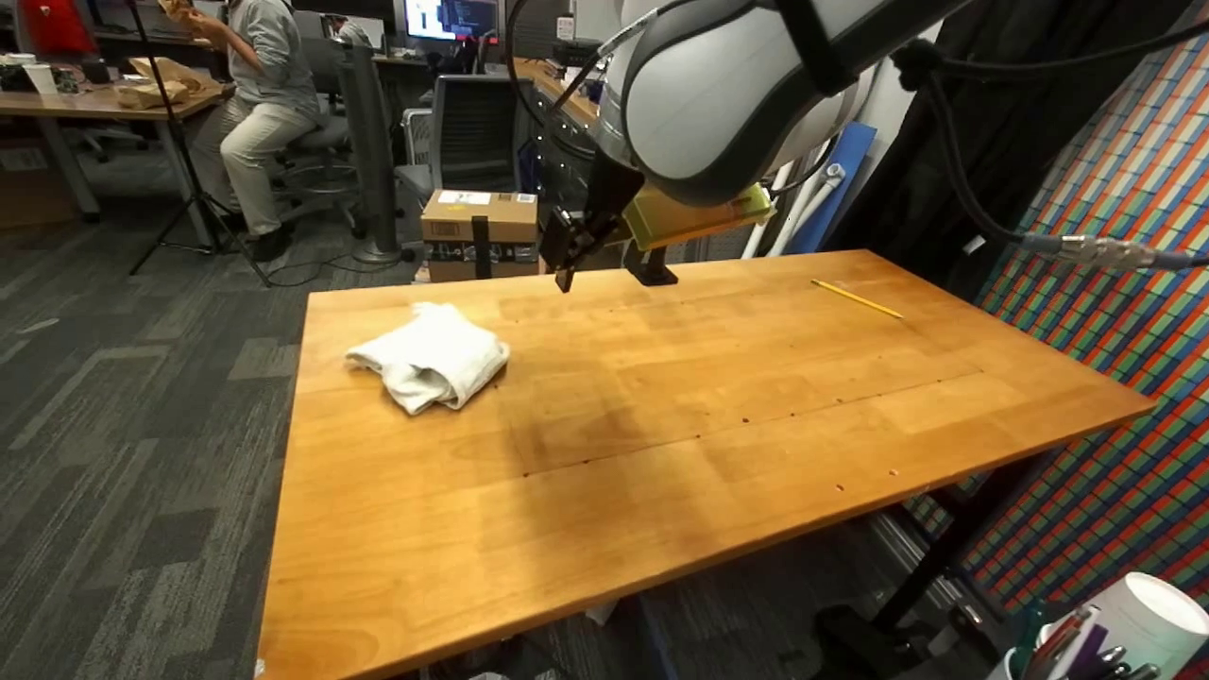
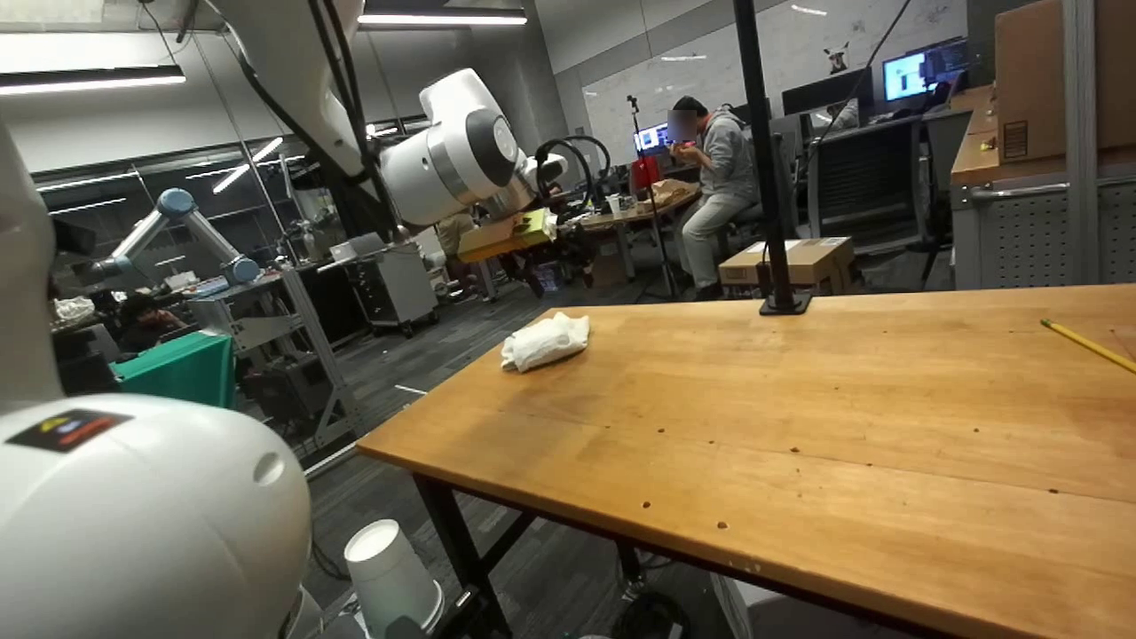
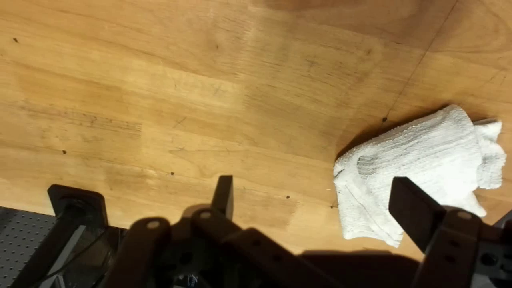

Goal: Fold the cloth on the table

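A rumpled cloth (image 1: pixel 430 359) lies at left on a counter (image 1: pixel 680 510) in an exterior view, a pencil (image 1: pixel 857 298) upper right, a seated person (image 1: pixel 272 90) upper left. The claw (image 3: pixel 314 190) hangs spread along the bottom of the wrist view. Right of center in an exterior view, a post (image 2: pixel 765 160) on the counter's edge partly hides a box (image 2: pixel 824 259).

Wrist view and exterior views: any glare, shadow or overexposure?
Wrist view: cloth partly washed out, dark shadow along its upper-left edge, gripper mostly dark; in an exterior view, a soft shadow on the table; in an exterior view, a ceiling light glares.
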Controlling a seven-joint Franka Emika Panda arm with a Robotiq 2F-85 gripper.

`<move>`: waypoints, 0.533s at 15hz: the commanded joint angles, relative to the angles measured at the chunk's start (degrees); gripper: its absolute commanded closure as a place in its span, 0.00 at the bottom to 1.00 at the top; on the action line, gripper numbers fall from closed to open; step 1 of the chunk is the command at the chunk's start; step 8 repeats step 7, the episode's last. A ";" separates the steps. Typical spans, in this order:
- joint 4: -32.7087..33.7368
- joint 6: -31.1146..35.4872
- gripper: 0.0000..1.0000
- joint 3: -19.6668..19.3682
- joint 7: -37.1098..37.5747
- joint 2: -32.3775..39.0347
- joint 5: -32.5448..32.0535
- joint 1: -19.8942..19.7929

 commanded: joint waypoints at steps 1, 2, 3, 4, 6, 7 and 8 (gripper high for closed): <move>-0.24 -0.13 0.00 4.11 0.23 -0.20 -0.40 -4.21; -0.33 -0.13 0.00 4.24 0.35 -0.15 -0.40 -4.16; -0.34 -0.13 0.00 4.51 0.60 -0.04 -0.40 -4.08; -0.35 -0.13 0.00 4.65 0.80 -0.01 -0.40 -4.04; -0.37 -0.13 0.00 4.63 0.83 -0.03 -0.40 -4.10; -0.37 -0.13 0.00 4.63 0.83 -0.03 -0.40 -4.10; -0.37 -0.13 0.00 4.63 0.83 -0.03 -0.40 -4.10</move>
